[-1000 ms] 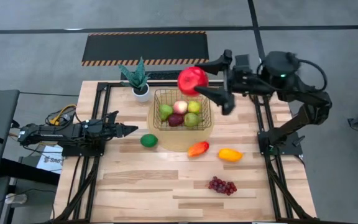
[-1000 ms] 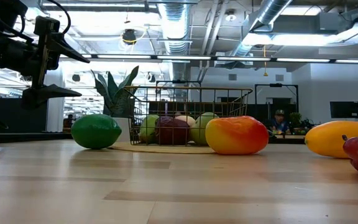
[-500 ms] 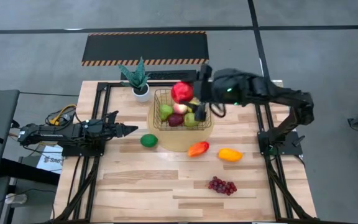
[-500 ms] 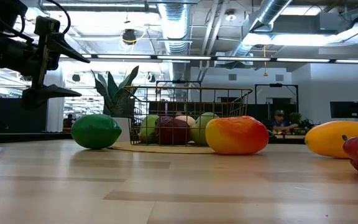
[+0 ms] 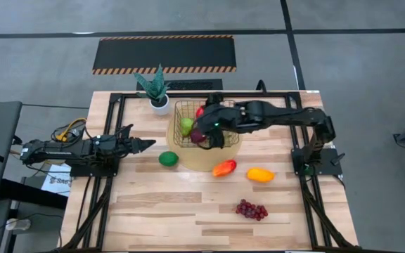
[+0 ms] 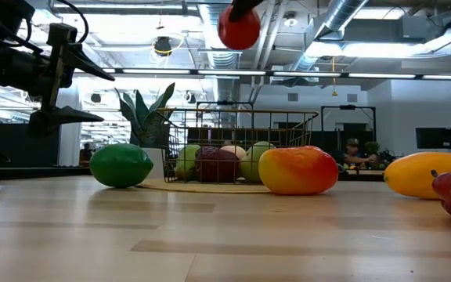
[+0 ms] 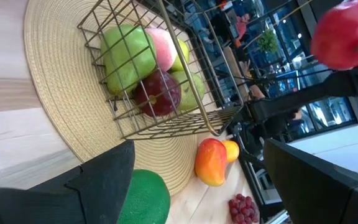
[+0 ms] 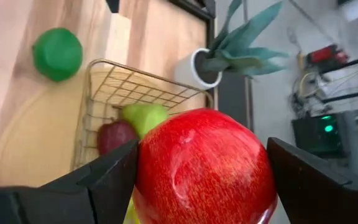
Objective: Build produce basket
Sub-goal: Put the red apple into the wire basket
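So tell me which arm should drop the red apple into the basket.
Right: the right gripper already holds the red apple above the basket. The left gripper waits open, beside the lime.

- Over the basket (image 5: pixel 204 124): blocked by the right claw (image 5: pixel 204 127), clamped on the red apple (image 6: pixel 239 28).
- At basket's 11 o'clock: potted plant (image 5: pixel 156 90) close by.
- At 7 o'clock: lime (image 5: pixel 168 159) just off the mat.
- At 5 o'clock: mango (image 5: pixel 223 167), yellow-orange fruit (image 5: pixel 260 174), grapes (image 5: pixel 252 209).
- At 9 o'clock: left claw (image 5: pixel 145 146), spread wide.
- Near left corner of table (image 5: pixel 146 218): open.
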